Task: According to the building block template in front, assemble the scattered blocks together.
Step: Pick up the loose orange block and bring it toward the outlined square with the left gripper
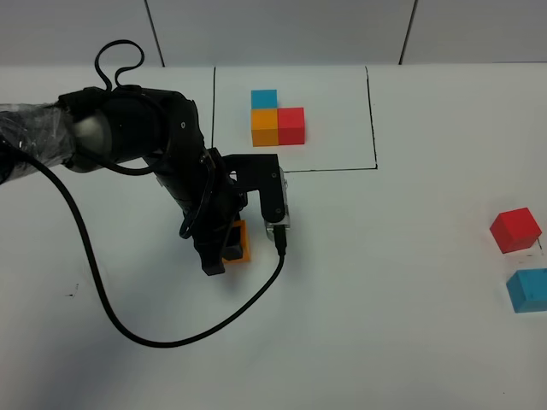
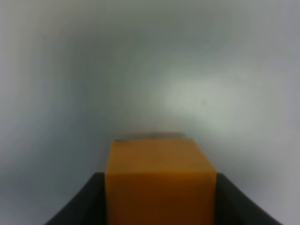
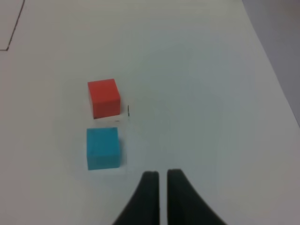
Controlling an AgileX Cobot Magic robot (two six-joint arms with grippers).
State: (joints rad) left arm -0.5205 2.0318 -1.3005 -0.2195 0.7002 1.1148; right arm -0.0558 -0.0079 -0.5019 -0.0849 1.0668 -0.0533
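Background stuff only: it's basically one plain white tabletop [image 1: 402, 333] that fills nearly the whole overhead shot, matte and pretty evenly lit. Along the back edge there's a pale grey wall [image 1: 282, 30], split into panels by thin dark lines, one seam [image 1: 155, 32] on the left and a second seam [image 1: 408, 32] on the right, both leaning a bit. Over on the left of the tabletop sits a tiny dark speck [image 1: 73, 291]. In the right wrist view the tabletop's edge runs diagonally with a darker grey surface [image 3: 283, 33] past it. Can't tell what that is.

One block [image 1: 243, 243] is held in the left gripper before the template [image 1: 278, 120]; far right, a second [image 1: 515, 230] lies behind a third [image 1: 528, 289].
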